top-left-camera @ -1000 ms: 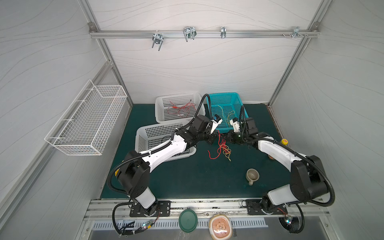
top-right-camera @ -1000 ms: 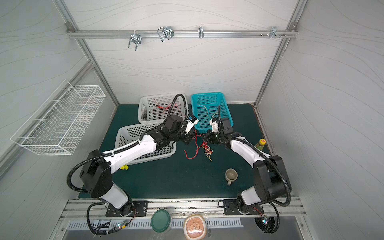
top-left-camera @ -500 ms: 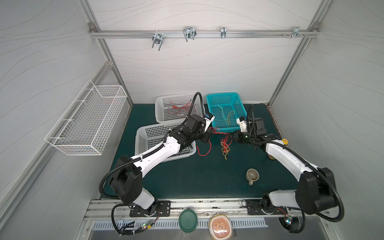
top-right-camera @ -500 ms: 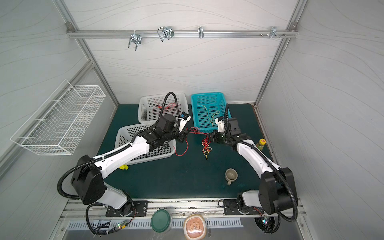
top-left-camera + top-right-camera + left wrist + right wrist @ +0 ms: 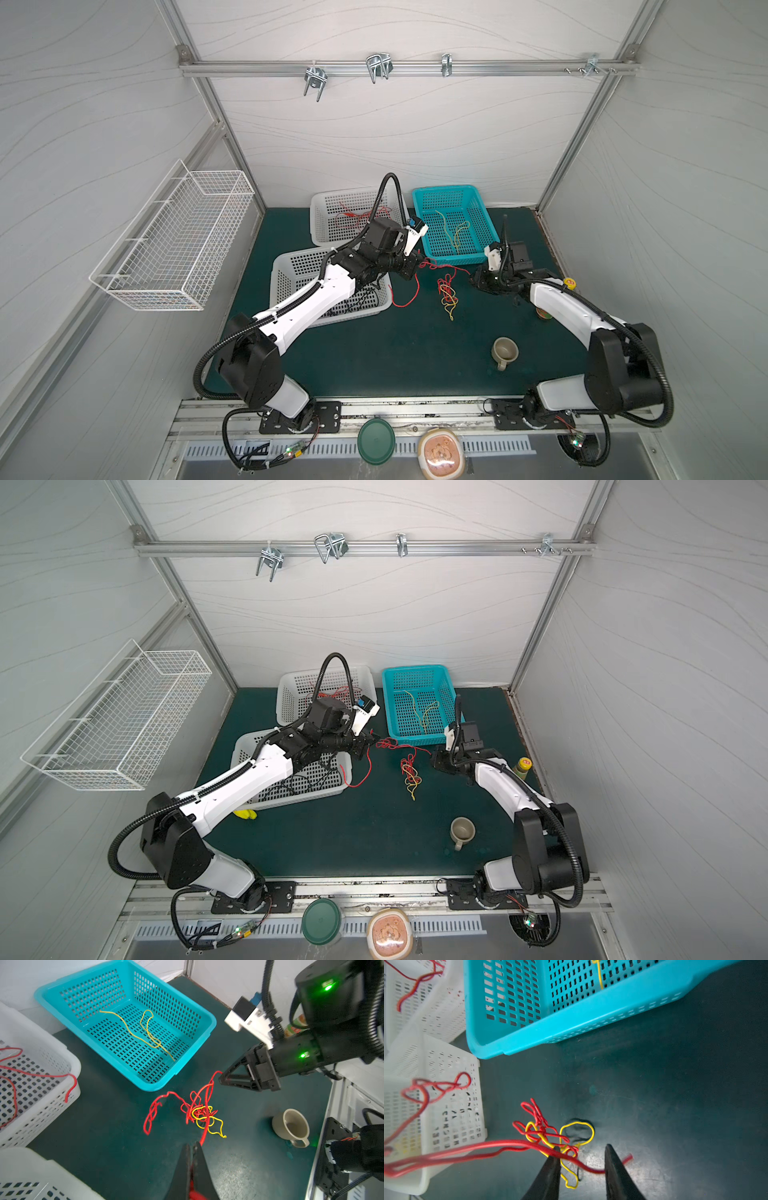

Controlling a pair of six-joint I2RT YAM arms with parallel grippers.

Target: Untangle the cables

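Your left pincer is clamped shut on a red cable that runs out to the red-and-yellow tangle of cables on the tabletop. Your right pincer stands partly open, a red strand crossing its gap. The teal basket holds yellow wires, the far white basket red wires, the near white basket black wires.

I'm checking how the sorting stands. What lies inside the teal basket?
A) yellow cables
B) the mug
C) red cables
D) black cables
A: in the left wrist view, only thin yellow cables lie on the floor of the teal basket.
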